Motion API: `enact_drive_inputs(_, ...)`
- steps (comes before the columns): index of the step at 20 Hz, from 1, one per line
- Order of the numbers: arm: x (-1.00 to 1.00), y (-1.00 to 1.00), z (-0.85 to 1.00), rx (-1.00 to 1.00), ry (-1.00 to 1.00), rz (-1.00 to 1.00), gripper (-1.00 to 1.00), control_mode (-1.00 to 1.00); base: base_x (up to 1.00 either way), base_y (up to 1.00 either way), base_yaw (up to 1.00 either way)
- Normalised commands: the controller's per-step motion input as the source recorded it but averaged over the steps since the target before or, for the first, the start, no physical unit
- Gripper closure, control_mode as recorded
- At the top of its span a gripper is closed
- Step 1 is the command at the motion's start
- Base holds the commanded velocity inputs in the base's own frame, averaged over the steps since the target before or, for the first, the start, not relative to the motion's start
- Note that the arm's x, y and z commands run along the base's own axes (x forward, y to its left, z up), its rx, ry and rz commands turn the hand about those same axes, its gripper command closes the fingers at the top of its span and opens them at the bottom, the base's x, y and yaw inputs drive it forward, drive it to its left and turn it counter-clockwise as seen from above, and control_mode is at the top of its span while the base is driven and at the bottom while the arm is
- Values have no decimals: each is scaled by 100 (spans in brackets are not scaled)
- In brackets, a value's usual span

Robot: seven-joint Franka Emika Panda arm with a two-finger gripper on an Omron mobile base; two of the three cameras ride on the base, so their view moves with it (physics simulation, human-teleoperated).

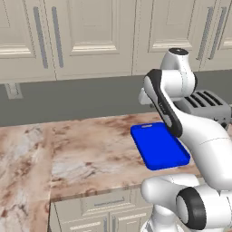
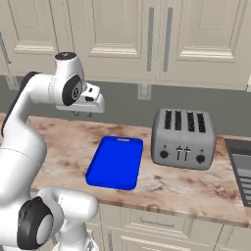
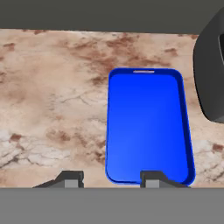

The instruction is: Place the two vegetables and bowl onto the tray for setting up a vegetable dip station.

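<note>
Hovering above the marble counter, the gripper hung high over the worktop, left of the blue tray's far end. Jaws stood apart with nothing between them, both fingertips clear in the hand view. The tray lay flat on the counter with bare floor, just left of the grey toaster, not touching it.
</note>
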Motion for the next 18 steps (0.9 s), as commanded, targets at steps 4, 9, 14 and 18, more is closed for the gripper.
enact_drive_inputs(4,0,0,0,0,0,0,-100,100,0,0,0)
enact_drive_inputs(9,0,0,0,0,0,0,-100,100,-19,-1,0)
enact_drive_inputs(14,0,0,0,0,0,0,-100,100,-66,-26,-2)
enact_drive_inputs(18,0,0,0,0,0,0,-100,100,-80,-59,-10)
